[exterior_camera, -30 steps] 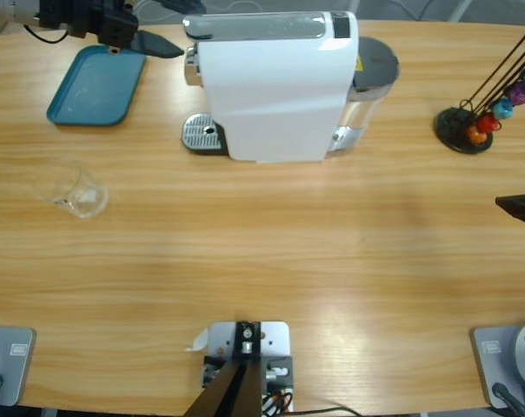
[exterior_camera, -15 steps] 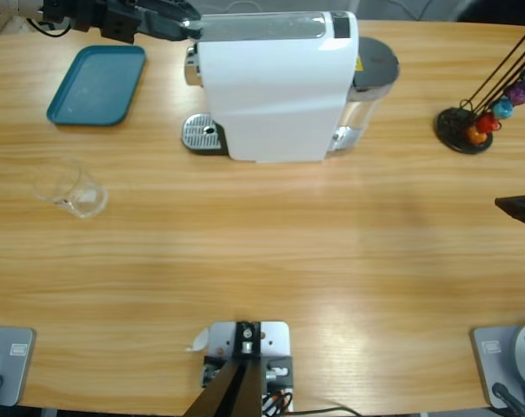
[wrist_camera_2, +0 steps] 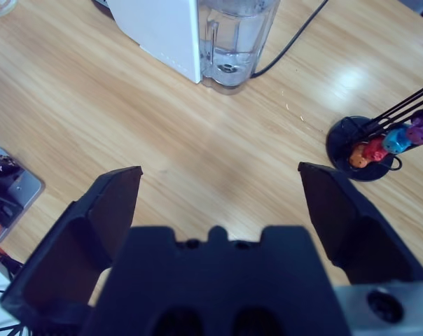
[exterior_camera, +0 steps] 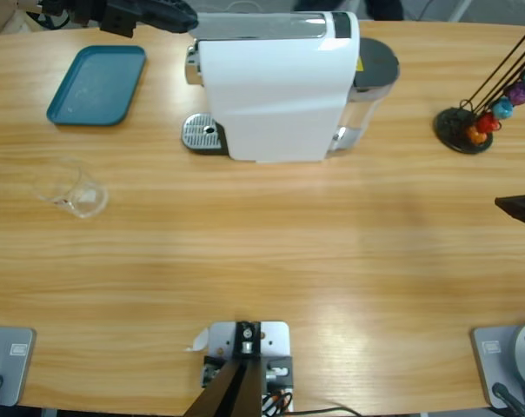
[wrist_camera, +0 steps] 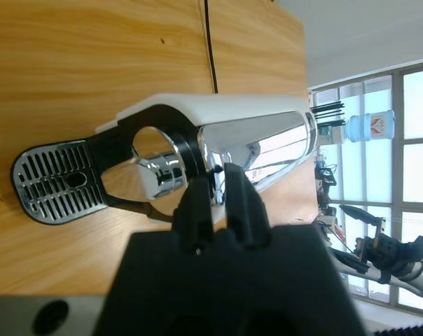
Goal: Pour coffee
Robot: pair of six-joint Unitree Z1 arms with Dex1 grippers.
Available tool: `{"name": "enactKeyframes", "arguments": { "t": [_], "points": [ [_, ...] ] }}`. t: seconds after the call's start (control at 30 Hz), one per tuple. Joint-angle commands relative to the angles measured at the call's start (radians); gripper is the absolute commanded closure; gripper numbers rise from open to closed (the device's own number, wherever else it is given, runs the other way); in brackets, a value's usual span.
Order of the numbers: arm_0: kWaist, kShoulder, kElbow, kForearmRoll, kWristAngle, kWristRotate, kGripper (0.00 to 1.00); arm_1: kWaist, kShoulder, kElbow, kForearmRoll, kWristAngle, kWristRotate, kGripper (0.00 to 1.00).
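The left gripper [wrist_camera: 218, 183], jaws pinched nearly together with nothing between them, is pointing straight at the chrome lever on the boxy white capsule coffee machine [exterior_camera: 275, 87], probably lining up to work it. Down at the machine's foot the perforated silver drip tray [wrist_camera: 50, 183] is sitting bare, while the clear glass cup [exterior_camera: 69, 188] is standing well off to the side, so I'm not seeing any coffee anywhere. The right gripper [wrist_camera_2: 218, 199] is hanging wide open over bare wooden table [wrist_camera_2: 162, 133], parked far out of the way.
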Motion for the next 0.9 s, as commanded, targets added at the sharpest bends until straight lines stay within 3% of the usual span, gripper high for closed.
{"name": "enactKeyframes", "arguments": {
  "t": [0.03,0.2,0.23,0.27,0.3,0.33,0.43,0.57,0.7,0.83,0.9],
  "points": [
    [-0.052,-0.058,-0.167,0.001,0.055,0.038,1.0,0.012,-0.048,0.067,-0.068,-0.047,0.024,0.013],
    [-0.09,-0.047,-0.244,-0.015,0.053,0.036,1.0,0.012,-0.075,0.091,-0.092,-0.128,0.032,0.013],
    [-0.101,-0.04,-0.257,-0.055,0.033,0.047,0.78,0.012,-0.076,0.092,-0.092,-0.147,0.028,0.013],
    [-0.11,-0.037,-0.262,-0.108,0.014,0.073,0.339,0.012,-0.078,0.089,-0.093,-0.169,0.008,0.013],
    [-0.126,-0.042,-0.261,-0.146,0.015,0.123,0.102,0.012,-0.083,0.081,-0.094,-0.197,-0.015,0.011],
    [-0.143,-0.057,-0.259,-0.157,0.029,0.191,0.019,0.012,-0.088,0.076,-0.096,-0.225,-0.024,0.008],
    [-0.183,-0.133,-0.168,-0.119,0.128,0.463,0.0,-0.039,-0.04,0.105,-0.158,-0.269,0.046,0.001],
    [-0.313,-0.203,-0.14,0.265,0.407,0.803,0.0,-0.161,0.022,0.127,-0.21,-0.252,0.129,0.024],
    [-0.337,-0.326,0.054,0.285,0.501,0.846,0.0,-0.263,0.034,0.127,-0.284,-0.139,0.134,0.119],
    [-0.336,-0.421,0.202,0.307,0.524,0.881,0.0,-0.406,0.157,0.157,-0.289,-0.148,0.082,0.147],
    [-0.332,-0.459,0.253,0.327,0.535,0.901,0.0,-0.469,0.202,0.193,-0.368,-0.148,0.067,0.15]
  ]
}}
